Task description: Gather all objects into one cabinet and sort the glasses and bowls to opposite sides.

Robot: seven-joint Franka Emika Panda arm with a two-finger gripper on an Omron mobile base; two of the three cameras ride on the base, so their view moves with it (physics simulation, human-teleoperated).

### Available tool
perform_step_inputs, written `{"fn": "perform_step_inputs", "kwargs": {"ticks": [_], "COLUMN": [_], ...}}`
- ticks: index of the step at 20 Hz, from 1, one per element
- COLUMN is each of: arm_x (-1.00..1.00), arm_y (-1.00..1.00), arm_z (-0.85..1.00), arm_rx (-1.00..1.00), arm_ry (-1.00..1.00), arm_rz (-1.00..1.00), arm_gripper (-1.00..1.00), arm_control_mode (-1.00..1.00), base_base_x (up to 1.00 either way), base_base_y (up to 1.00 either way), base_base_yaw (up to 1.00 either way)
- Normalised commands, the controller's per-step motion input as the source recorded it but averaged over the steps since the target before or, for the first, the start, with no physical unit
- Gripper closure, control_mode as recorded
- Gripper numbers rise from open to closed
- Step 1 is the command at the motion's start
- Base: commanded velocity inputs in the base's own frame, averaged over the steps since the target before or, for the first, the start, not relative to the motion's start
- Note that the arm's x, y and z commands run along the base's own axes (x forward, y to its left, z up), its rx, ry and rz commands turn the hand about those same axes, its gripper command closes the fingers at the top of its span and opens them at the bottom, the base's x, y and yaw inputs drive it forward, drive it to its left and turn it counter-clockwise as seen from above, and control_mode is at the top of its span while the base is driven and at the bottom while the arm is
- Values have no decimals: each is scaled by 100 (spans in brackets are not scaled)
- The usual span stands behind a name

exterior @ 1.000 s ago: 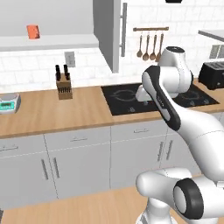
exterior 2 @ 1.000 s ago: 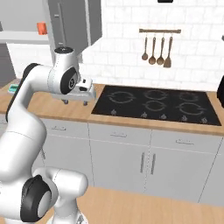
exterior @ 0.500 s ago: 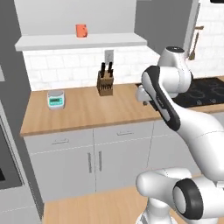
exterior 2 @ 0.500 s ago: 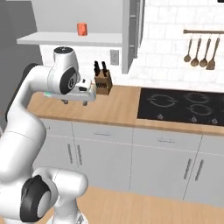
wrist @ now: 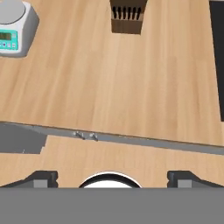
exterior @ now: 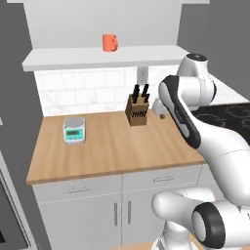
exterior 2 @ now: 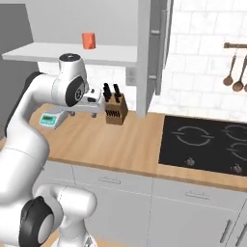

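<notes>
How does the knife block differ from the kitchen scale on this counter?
The knife block is brown wood and tall, with dark knife handles sticking out of its top; the kitchen scale is white and teal, low and flat, with a round plate on top. The knife block stands near the backsplash, the kitchen scale further left and forward. Both rest on the wooden counter.
</notes>
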Motion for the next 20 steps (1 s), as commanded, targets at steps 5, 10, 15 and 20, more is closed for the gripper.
{"fn": "perform_step_inputs", "kwargs": {"ticks": [5, 10, 15, 20], "arm_x": [0, 0, 0, 0], "arm_y": [0, 0, 0, 0], "arm_z": [0, 0, 0, 0], "arm_rx": [0, 0, 0, 0], "arm_ry": [0, 0, 0, 0], "arm_rz": [0, 0, 0, 0], "arm_gripper": [-100, -100, -100, -100], "arm_control_mode": [100, 100, 100, 100], "base_base_x": [79, 83, 99, 81], "base_base_y": [58, 61, -7, -11], "base_base_yaw": [16, 16, 3, 0]}}
